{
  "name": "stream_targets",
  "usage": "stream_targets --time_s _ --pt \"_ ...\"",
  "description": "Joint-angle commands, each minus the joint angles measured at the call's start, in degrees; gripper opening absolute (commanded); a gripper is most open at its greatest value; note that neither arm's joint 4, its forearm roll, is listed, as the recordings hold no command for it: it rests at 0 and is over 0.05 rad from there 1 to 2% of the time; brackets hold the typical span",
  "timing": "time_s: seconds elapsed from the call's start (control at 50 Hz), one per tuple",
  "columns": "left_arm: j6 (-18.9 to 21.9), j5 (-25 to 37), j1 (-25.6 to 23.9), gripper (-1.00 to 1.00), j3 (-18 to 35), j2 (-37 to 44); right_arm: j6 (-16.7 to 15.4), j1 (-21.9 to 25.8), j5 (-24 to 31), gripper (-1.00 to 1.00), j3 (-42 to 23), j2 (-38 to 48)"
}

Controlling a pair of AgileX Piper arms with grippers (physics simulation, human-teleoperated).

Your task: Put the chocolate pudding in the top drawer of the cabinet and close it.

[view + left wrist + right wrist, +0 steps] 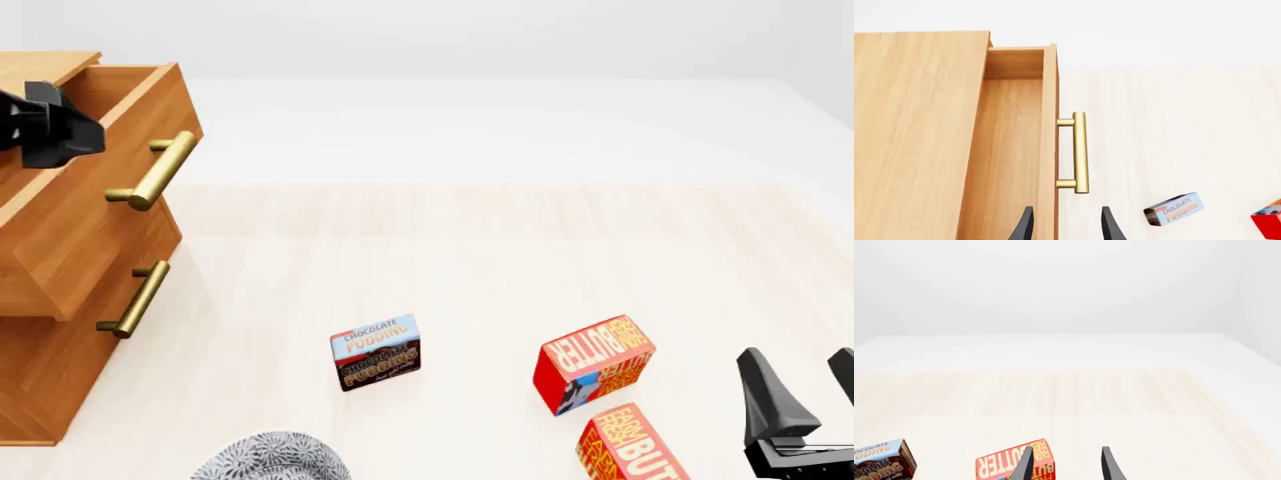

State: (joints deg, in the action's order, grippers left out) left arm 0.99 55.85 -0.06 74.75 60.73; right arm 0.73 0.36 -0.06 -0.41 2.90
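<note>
High front view; two forward-facing wrist views

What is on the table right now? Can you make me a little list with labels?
top drawer: pulled open, nothing seen inside
cabinet: far left, lower drawers shut
chocolate pudding: on the table, untouched
butter boxes: two, right of the pudding
patterned grey object: near edge, partly cut off
left gripper: open, above the drawer front
right gripper: open, holding nothing

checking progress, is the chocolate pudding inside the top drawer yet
No, the chocolate pudding lies on the table, away from the open top drawer.
</note>
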Motion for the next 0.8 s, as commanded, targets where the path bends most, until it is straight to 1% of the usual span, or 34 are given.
stream_targets --time_s 0.02,0.22,0.44,0.56,0.74,0.8 --pt "-0.4 -1.5 1.1 1.0 -1.6 0.2 -0.2 -0.1 -0.3 1.0 0.2 -0.4" --pt "0.1 -3.0 2.5 1.0 -3.0 0.5 -0.2 -0.2 -0.3 1.0 0.2 -0.3" --pt "0.3 -5.6 2.6 1.0 -5.7 1.4 -0.2 -0.1 -0.3 1.0 0.2 -0.4" --pt "0.1 -7.2 1.7 1.0 -7.7 1.4 -0.2 -0.1 -0.3 1.0 0.2 -0.3" --pt "-0.3 -8.4 1.6 1.0 -9.4 1.8 -0.2 -0.1 -0.3 1.0 0.2 -0.3" --pt "-0.3 -8.2 1.8 1.0 -8.9 1.8 -0.2 -0.1 -0.3 1.0 0.2 -0.4"
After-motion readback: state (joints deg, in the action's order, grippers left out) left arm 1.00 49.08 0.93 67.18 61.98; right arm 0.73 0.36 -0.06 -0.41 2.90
